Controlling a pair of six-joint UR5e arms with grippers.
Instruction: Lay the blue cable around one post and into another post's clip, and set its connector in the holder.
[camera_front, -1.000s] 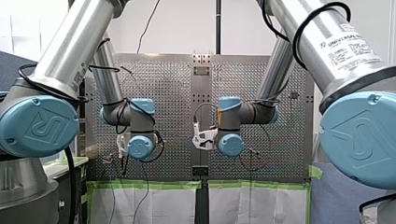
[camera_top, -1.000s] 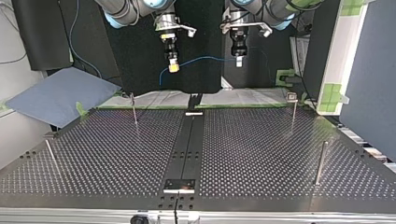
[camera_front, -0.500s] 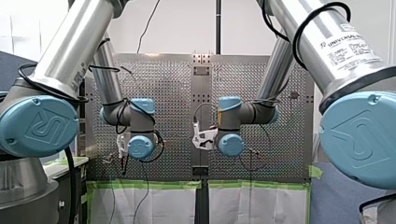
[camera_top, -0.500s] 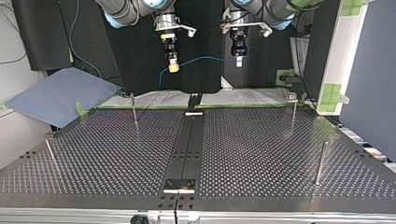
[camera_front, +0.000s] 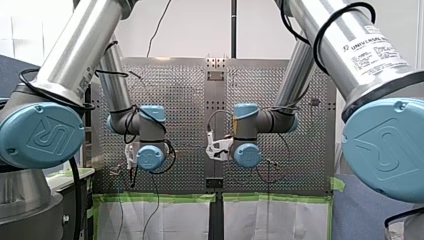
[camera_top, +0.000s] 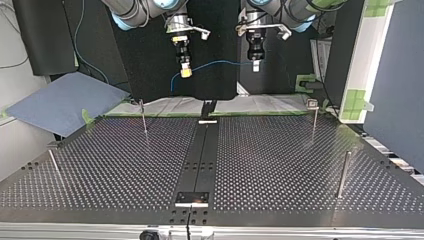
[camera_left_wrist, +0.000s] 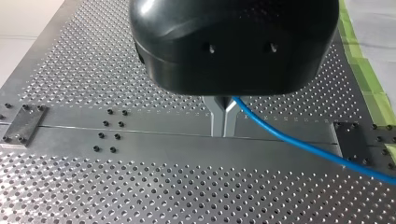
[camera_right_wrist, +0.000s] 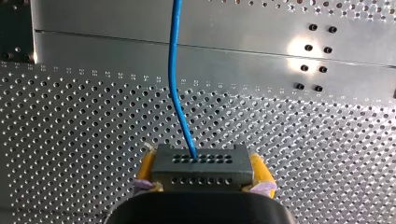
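- My right gripper is clenching the dark grey connector between its yellow pads, and the blue cable is running out of the connector's face ahead of them.
- My left gripper is pinching that same cable further along, with its metal fingers pressed together on it; from there the cable is trailing away to one side.
- In the top view both grippers are hanging above the far edge of the perforated table, with the cable spanning the air between them.
- Four thin posts are standing on the table, well apart from the cable.
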